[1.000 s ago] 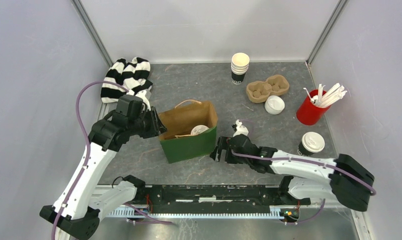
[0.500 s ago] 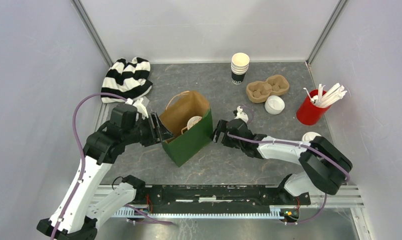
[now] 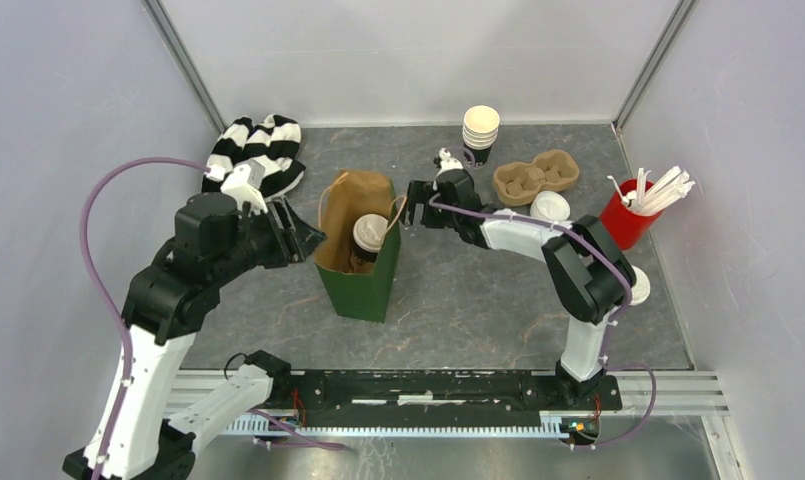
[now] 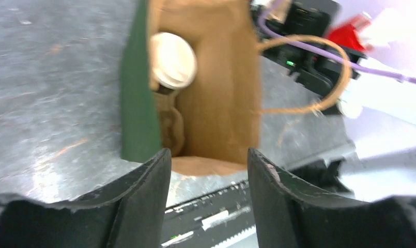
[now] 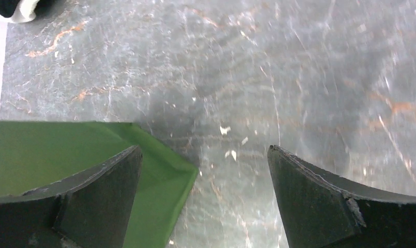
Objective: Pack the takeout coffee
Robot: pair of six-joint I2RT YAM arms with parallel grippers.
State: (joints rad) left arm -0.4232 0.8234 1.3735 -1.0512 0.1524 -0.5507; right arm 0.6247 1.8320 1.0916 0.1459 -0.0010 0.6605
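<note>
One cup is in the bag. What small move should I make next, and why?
Probably draw the right fingers back from the bag and toward the second cup. They are open and empty beside the bag's rim. One lidded cup already sits inside the upright bag, and the other stands unpacked on the right.

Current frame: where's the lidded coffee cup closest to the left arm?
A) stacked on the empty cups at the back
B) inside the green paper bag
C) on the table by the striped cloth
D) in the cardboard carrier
B: the lidded cup stands inside the open green paper bag, its white lid showing against the brown lining in both the top and left wrist views.
</note>
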